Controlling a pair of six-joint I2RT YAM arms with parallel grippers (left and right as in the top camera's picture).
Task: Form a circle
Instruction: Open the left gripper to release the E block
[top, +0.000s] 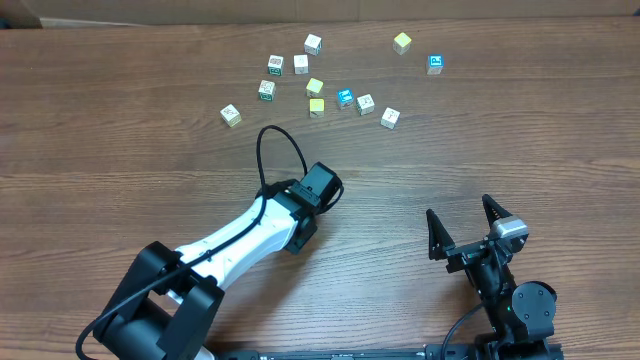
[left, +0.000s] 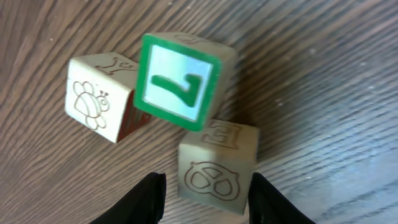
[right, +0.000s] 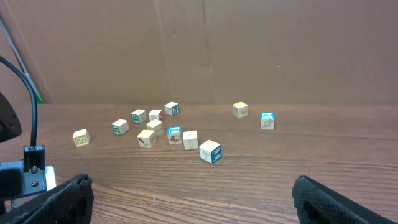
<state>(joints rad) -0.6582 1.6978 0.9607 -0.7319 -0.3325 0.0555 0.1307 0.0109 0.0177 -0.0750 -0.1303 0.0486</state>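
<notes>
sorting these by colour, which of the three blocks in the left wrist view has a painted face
The green 7 block: its face has a green frame and numeral. The bee block also has a red side; the oval-marked block shows only bare engraved wood.

Your circle shows three whitish cubes bunched tight: a tilted green-framed cube, the bee cube touching its left, the pretzel cube below it.
</notes>
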